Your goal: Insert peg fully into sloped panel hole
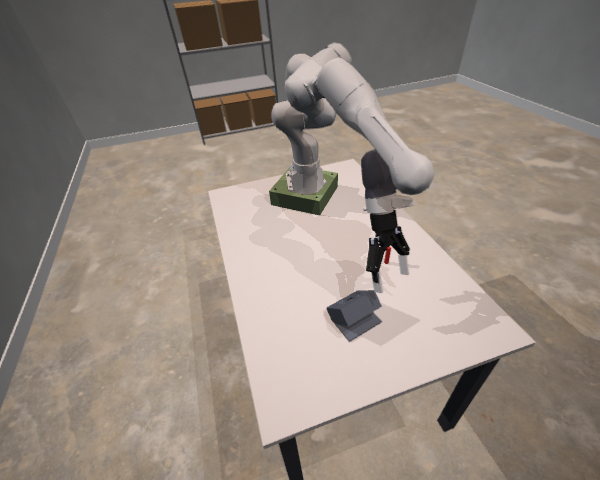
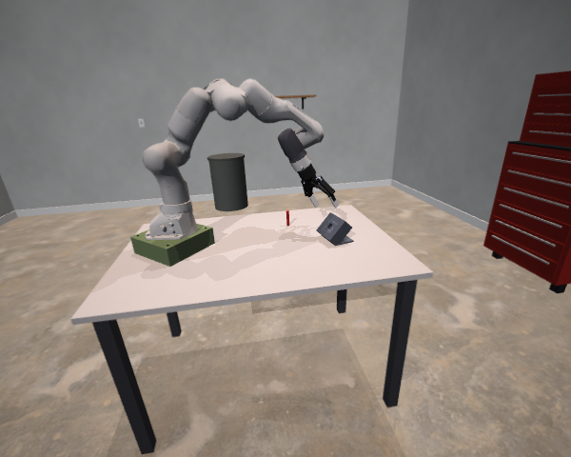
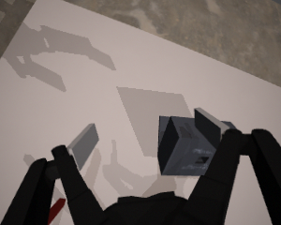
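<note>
Exterior, top and wrist views of a white rectangular table top [image 2: 256, 275] on black legs. A light grey seven-joint arm [image 2: 187, 118] rises from a green square base block [image 2: 150, 250] at the left end of the table and arches over to the right. Its black two-finger gripper [image 2: 324, 200] hangs above the table surface with the fingers spread to their full width and nothing between them.

The small red cylindrical peg [image 2: 287, 217] stands upright on the table, long axis vertical, near the far edge and left of the panel; it touches neither gripper nor panel. In the top view the peg [image 1: 387, 254] shows between the hanging fingers; in the wrist view only a red sliver [image 3: 56, 209] appears at the lower left.

The dark grey wedge-shaped block with the sloped panel [image 2: 334, 227] rests on the table just below and beside the gripper, its sloped face with a small square hole turned towards the left and the near side. In the wrist view the block [image 3: 183, 147] lies partly behind one finger [image 3: 227, 155].
</note>
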Available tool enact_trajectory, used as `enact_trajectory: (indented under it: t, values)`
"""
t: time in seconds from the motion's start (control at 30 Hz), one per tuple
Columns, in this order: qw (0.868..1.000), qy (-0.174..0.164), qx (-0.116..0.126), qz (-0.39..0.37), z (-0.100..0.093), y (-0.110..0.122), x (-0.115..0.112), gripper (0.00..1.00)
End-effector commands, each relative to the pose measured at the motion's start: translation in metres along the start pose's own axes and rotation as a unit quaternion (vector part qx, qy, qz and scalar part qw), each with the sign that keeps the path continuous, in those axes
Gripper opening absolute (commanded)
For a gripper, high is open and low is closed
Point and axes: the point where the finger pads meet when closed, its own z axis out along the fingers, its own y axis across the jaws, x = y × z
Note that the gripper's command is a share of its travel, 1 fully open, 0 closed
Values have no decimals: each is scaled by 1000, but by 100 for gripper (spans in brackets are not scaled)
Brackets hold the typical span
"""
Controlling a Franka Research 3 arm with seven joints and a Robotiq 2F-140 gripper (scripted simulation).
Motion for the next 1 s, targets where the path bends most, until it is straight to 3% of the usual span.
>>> enact_trajectory:
  t: [0.0,0.13,0.2,0.23,0.37,0.77,0.97]
  values:
    - [990,-91,22,103,-26,-44,-38,100]
    - [977,-147,48,145,-57,-98,-60,100]
    - [977,-147,48,145,-57,-98,-60,100]
    - [967,-183,59,169,-66,-111,-65,100]
    - [947,-241,79,198,-100,-152,-83,100]
    - [946,-244,79,199,-101,-153,-84,100]
    - [946,-243,79,198,-90,-156,-89,100]
